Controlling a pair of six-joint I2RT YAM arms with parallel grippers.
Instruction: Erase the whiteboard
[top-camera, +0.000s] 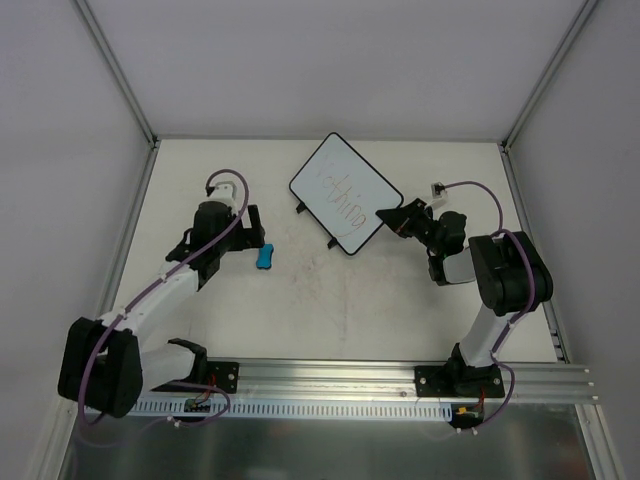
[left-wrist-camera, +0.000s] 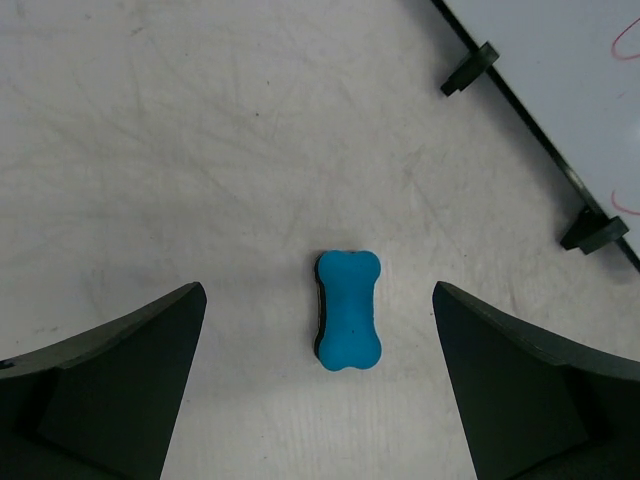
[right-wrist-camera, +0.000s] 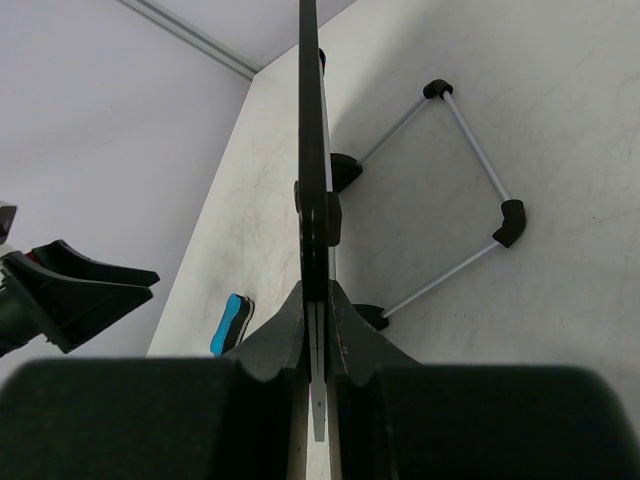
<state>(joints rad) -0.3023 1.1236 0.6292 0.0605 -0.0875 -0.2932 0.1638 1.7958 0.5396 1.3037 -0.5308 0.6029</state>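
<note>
The whiteboard (top-camera: 345, 193) is a white board with a thin black rim and faint red handwriting, lying tilted at the table's back centre. My right gripper (top-camera: 387, 218) is shut on the board's right edge. The right wrist view shows the whiteboard (right-wrist-camera: 312, 120) edge-on, pinched between the fingers of the right gripper (right-wrist-camera: 318, 300). A small blue bone-shaped eraser (top-camera: 264, 257) lies on the table left of the board. My left gripper (left-wrist-camera: 320, 292) hangs open over the eraser (left-wrist-camera: 349, 310), one finger on each side and neither touching it. The whiteboard (left-wrist-camera: 580, 80) corner shows two black tabs.
A thin wire stand (right-wrist-camera: 470, 160) with black corner pieces sticks out from the board's underside. Grey walls and metal frame posts (top-camera: 115, 70) enclose the table. An aluminium rail (top-camera: 400, 378) runs along the near edge by the arm bases.
</note>
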